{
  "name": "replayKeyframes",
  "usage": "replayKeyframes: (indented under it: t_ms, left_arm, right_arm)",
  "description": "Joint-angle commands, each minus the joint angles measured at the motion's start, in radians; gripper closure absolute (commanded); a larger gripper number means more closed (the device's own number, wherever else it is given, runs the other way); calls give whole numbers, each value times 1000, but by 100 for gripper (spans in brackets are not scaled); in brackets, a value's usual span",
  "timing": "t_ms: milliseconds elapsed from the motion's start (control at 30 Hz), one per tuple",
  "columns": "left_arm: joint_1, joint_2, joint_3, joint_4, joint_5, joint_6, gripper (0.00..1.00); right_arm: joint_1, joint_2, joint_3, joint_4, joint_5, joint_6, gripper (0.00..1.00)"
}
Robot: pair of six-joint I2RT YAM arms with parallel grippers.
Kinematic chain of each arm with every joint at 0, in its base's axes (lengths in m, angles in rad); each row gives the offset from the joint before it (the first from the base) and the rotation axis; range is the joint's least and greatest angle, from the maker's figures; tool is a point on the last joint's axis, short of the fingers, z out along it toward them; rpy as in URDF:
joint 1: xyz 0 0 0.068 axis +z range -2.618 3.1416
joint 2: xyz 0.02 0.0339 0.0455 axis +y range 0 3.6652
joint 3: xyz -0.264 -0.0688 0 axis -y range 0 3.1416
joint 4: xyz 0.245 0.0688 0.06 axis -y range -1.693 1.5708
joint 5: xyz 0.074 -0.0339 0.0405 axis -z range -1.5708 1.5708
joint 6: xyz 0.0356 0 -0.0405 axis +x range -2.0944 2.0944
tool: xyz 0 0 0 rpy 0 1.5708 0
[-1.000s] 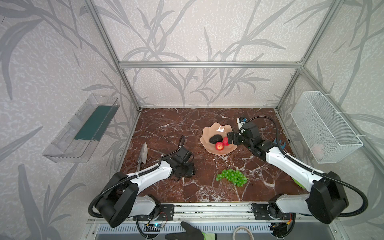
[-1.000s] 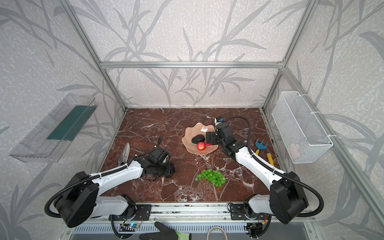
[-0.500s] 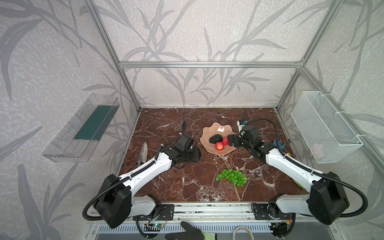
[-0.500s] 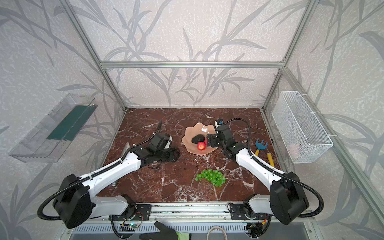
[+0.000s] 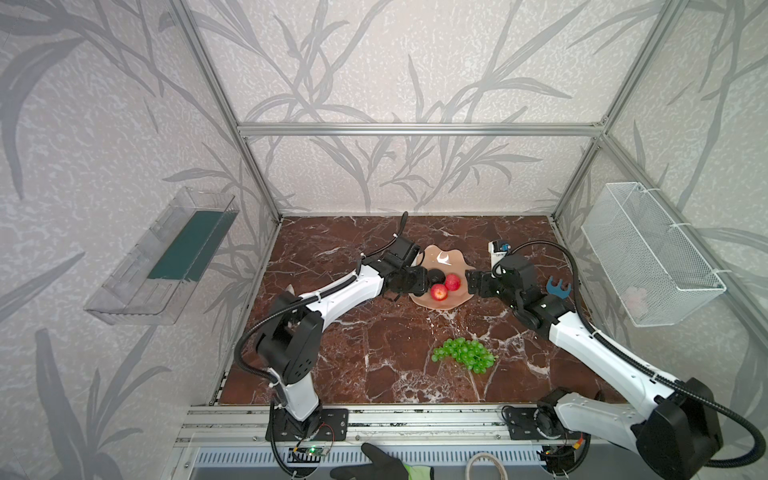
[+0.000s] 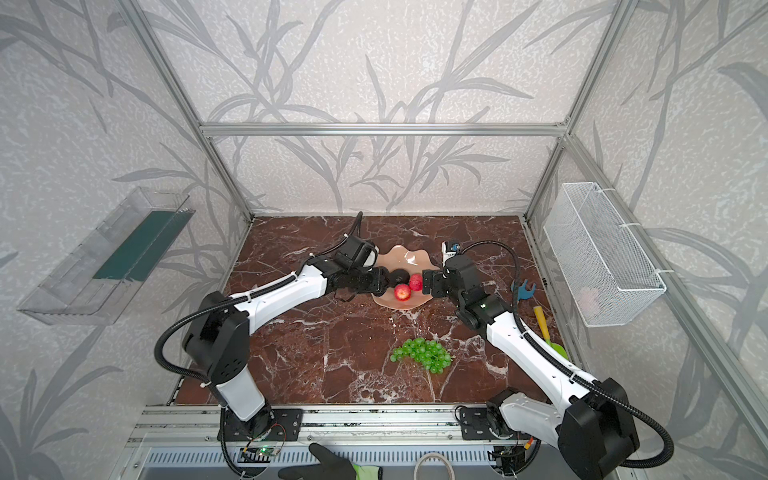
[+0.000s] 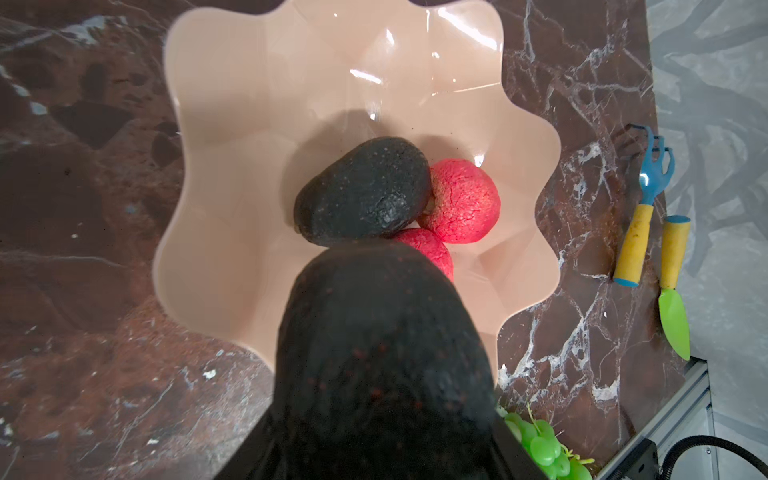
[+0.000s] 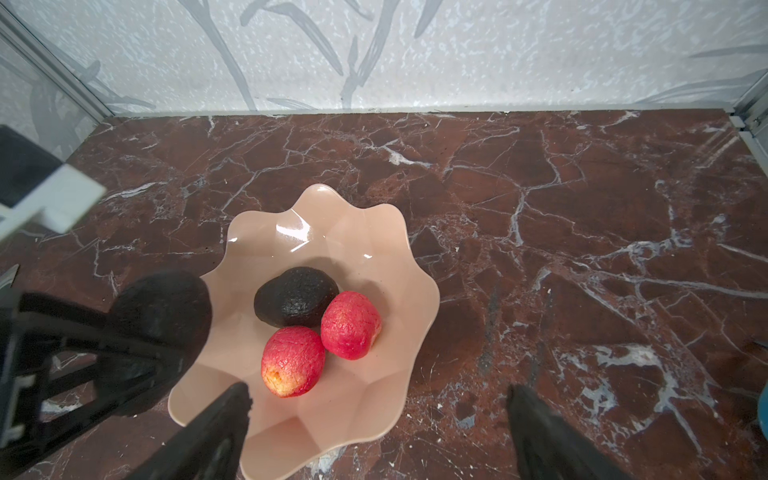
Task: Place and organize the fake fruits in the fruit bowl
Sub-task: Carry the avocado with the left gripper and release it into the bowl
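Avocado (image 8: 166,305) hangs gripped by left end effector (image 5: 419,279) (right end effector (image 5: 473,283) spread, empty).

White-shelled arms (image 5: 345,291) with black joints (image 5: 291,345) and corrugated black cables (image 5: 540,242).

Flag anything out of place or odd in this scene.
The green grapes lie on the table, apart from the fruit bowl. The red apples in the bowl have cracked, crazed skin, and one shows a yellowish patch. Nothing looks spilled.

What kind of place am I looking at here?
Probably a robot test booth, not a real room: a metal frame holding wallpapered panels, and two robot arms mounted on a rail.
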Motion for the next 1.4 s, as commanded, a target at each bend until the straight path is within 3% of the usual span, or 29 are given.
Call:
replayKeyframes:
  t_ms: [0, 367, 600, 933, 1167, 1367]
  left_arm:
    - [-16, 56, 71, -9, 8, 19, 49]
    - [-20, 163, 141, -17, -25, -10, 44]
    - [-19, 159, 134, -10, -38, -31, 32]
    - [-17, 121, 124, -6, -61, -33, 30]
    - [-8, -29, 73, 35, -140, -13, 29]
    - [28, -307, -125, 186, -332, 32, 21]
  right_arm:
    - [-7, -21, -14, -23, 13, -13, 4]
    - [-16, -16, -17, -19, 2, -28, 4]
    - [-18, -18, -20, -16, -1, -27, 4]
    - [-19, -18, -19, -24, -6, -25, 5]
    - [-15, -10, -18, -126, -118, -54, 5]
    - [85, -75, -122, -195, -161, -55, 5]
